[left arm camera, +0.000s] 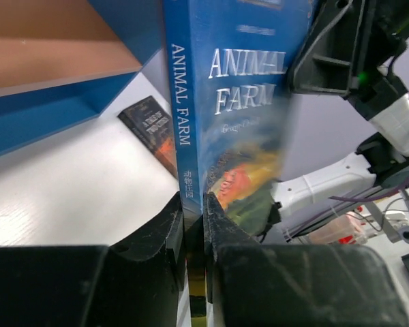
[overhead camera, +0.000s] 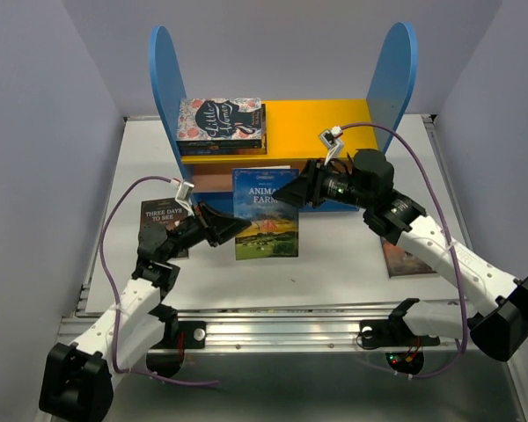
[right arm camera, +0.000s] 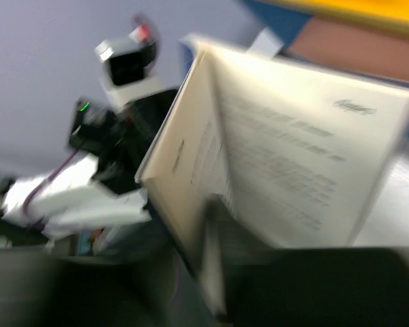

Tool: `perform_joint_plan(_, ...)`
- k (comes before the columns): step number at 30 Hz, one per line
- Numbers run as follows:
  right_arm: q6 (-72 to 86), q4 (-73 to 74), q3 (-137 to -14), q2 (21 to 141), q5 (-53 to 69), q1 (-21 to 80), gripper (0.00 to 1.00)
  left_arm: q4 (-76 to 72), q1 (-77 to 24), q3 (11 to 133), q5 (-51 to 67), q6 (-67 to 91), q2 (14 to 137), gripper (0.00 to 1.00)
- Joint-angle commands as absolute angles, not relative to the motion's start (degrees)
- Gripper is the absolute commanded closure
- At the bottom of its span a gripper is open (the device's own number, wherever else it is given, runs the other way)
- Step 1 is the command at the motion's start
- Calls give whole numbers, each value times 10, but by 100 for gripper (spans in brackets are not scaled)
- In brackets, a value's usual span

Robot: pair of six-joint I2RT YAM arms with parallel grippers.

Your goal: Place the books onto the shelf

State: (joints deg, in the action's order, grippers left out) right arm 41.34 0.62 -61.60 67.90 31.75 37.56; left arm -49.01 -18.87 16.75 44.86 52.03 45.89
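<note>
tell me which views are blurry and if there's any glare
Top external: sharp and evenly lit, Animal Farm title readable. Left wrist: spine crisp, the cover's right edge smeared, a bright glare patch on the table. Right wrist: heavy motion blur throughout, print on the open pages unreadable.

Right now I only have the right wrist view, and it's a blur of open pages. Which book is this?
Observer: The Animal Farm book, held in front of the shelf.
Operator: Is the other arm on it too?
Observer: Yes, the left claw pinches the bottom of its spine.
Operator: Anything shelved yet?
Observer: The Little Women book lies flat on the shelf's yellow top, atop other books.
</note>
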Motion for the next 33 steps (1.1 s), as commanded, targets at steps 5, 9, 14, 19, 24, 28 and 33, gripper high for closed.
perform_joint_plan(5, 341, 155, -656, 628, 6, 378, 0, -523, -207, 206, 426, 528, 367, 100)
perform_joint_plan(9, 329, 186, -648, 597, -109, 378, 0, -504, -207, 234, 428, 538, 357, 100)
perform_joint_plan(14, 323, 212, -633, 559, -219, 378, 0, -486, -207, 264, 423, 529, 344, 100)
perform_joint_plan(19, 316, 221, -626, 526, -265, 378, 0, -469, -210, 351, 375, 524, 385, 100)
perform_joint_plan(24, 317, 226, -631, 533, -231, 378, 0, -405, -246, 484, 217, 501, 479, 100)
perform_joint_plan(28, 314, 234, -639, 537, -224, 378, 0, -338, -292, 574, 59, 489, 546, 100)
perform_joint_plan(33, 314, 235, -642, 532, -222, 378, 0, -268, -354, 662, -185, 511, 605, 100)
